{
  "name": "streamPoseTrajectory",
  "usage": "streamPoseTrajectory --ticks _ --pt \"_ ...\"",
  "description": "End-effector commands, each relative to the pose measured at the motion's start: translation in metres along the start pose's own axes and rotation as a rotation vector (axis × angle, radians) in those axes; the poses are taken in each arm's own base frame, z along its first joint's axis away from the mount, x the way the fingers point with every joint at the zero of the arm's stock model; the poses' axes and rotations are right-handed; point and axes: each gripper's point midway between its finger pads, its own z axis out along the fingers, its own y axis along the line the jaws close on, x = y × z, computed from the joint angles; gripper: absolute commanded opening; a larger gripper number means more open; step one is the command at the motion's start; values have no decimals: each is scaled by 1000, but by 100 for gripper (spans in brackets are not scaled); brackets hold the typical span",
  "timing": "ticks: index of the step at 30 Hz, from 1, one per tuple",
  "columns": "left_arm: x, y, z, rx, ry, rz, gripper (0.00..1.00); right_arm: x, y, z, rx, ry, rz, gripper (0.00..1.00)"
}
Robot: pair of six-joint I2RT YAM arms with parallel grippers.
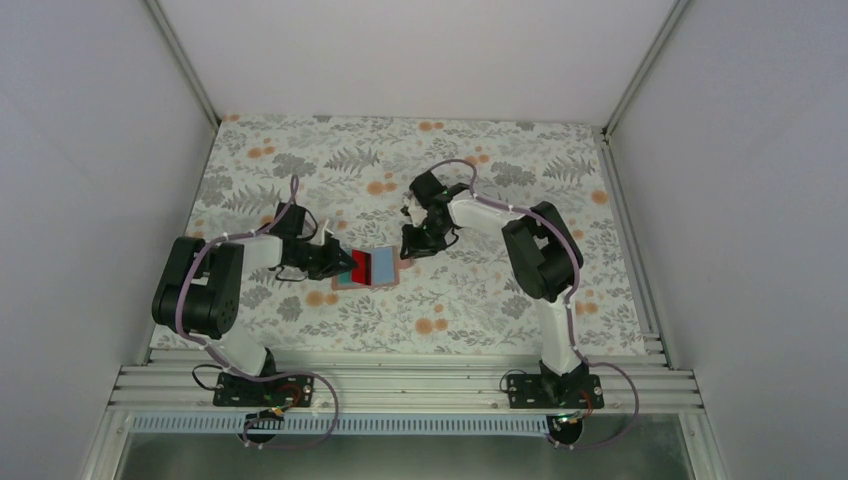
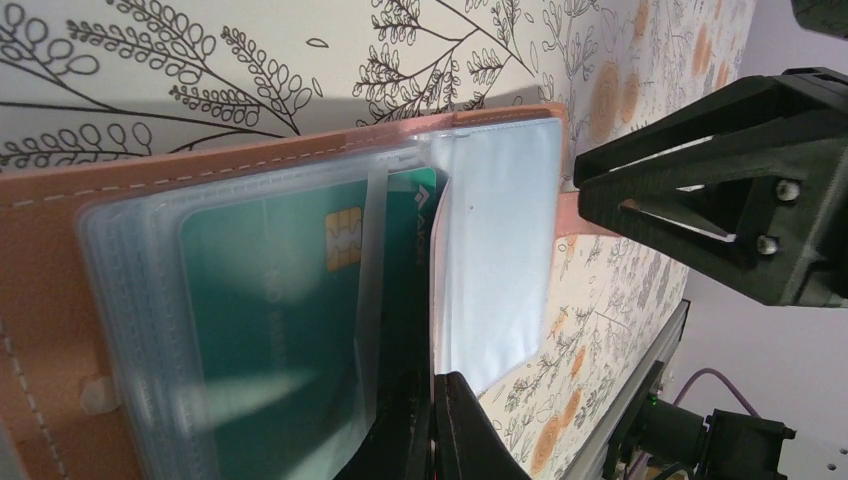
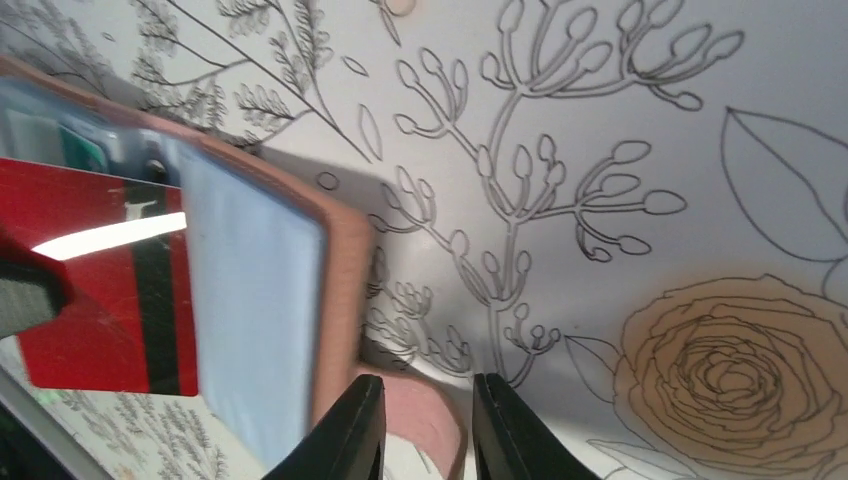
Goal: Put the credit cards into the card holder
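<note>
- The holder [image 1: 378, 268] lies open on the table [image 1: 480, 300] between the two arms, with its clear sleeves facing up for loading.
- The right pincer [image 1: 408, 250] is partly open around the holder's tab [image 3: 420, 420] at its right edge.
- The left pincer [image 1: 340, 262] is closed on the red card [image 3: 100, 310]. The card is held tilted up on edge over the holder and appears lined up with a sleeve mouth.
- A teal card [image 2: 270, 300] sits inside a sleeve.
- Both arms reach inward and low, with their forearms converging on the holder.
</note>
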Motion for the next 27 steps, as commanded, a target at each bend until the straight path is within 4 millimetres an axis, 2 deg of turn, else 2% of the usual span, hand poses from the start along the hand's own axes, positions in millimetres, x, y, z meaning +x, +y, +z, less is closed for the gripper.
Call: streamPoseTrajectory --ticks 1,5,10,20,27 --pt "-4 -5 -2 9 -10 41 2 -13 22 -15 -67 -27 -50 27" --pt "-4 -5 -2 7 -10 41 2 -18 41 -21 -151 -24 -79 32" --pt "-5 -5 -2 5 -10 43 2 -11 35 -4 -159 27 -66 32" --pt "-4 -4 -1 2 0 44 2 1 15 22 -81 87 -48 14" --pt "-9 -5 1 15 -2 42 2 13 0 32 -32 115 -28 6"
